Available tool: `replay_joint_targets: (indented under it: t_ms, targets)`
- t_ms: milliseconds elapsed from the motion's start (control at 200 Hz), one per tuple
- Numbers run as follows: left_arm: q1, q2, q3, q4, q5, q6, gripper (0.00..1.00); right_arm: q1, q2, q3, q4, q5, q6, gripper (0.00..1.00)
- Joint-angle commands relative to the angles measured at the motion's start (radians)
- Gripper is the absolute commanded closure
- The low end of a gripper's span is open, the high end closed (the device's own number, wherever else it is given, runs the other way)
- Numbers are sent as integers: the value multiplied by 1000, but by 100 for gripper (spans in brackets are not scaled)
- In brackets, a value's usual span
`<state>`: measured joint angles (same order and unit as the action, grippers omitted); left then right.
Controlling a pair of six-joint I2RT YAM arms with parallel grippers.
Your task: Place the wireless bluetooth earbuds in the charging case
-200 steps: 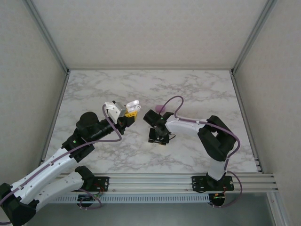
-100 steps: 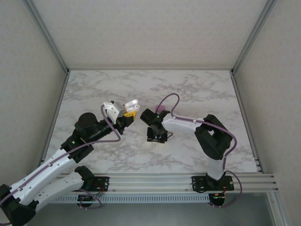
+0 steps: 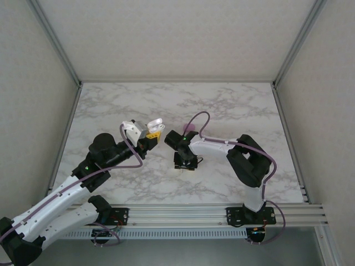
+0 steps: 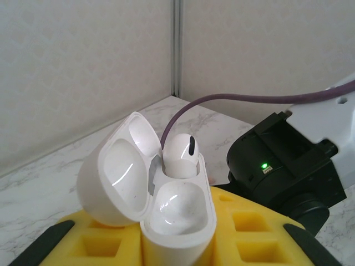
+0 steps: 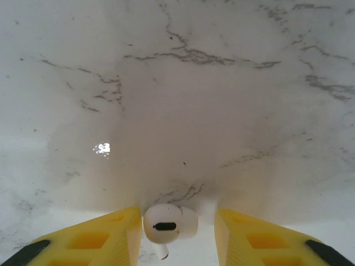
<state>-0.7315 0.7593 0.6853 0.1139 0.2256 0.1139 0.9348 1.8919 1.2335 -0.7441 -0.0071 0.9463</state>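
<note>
Where white walls (image 3: 166, 39) enclose veined marble table (image 3: 238, 105), left tool (image 3: 155, 128) clamped on charging case (image 4: 178, 217), right tool (image 5: 177, 230) apart around earbud (image 5: 168, 223).

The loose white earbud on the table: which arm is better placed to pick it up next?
Right. The open right end effector straddles the earbud; the left end effector holds the open charging case.

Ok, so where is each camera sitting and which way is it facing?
Top external: above and behind the bases, looking down on the marble table; both arms show, left gripper holding the open charging case, right gripper low.
Left wrist: looks along its yellow left fingers at the case, a seated earbud inside, the right arm beyond.
Right wrist: looks down between its right fingers at a loose earbud on the marble.
Shared: top and left wrist both show the case.
</note>
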Motion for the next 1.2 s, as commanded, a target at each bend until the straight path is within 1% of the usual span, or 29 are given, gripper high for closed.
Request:
replay_joint_targets:
  t_ms: [0, 260, 556, 791, 936, 1196]
  targets:
    - [-5, -17, -4, 10, -9, 18, 97, 13, 19, 26, -3, 18, 14, 61]
    - [-5, -18, -6, 7, -10, 17, 97, 13, 24, 40, 5, 19, 9, 61]
    - [-5, -20, -6, 5, -11, 16, 97, 16, 52, 44, -6, 29, 3, 65]
    - [-5, -21, -6, 4, -9, 17, 97, 19, 70, 64, -48, 67, -18, 64]
    - [-5, -19, -7, 6, -11, 15, 97, 20, 75, 68, -49, 66, -34, 69]
    - [-4, -18, 1, 5, -12, 12, 97, 22, 59, 64, -49, 73, -52, 73]
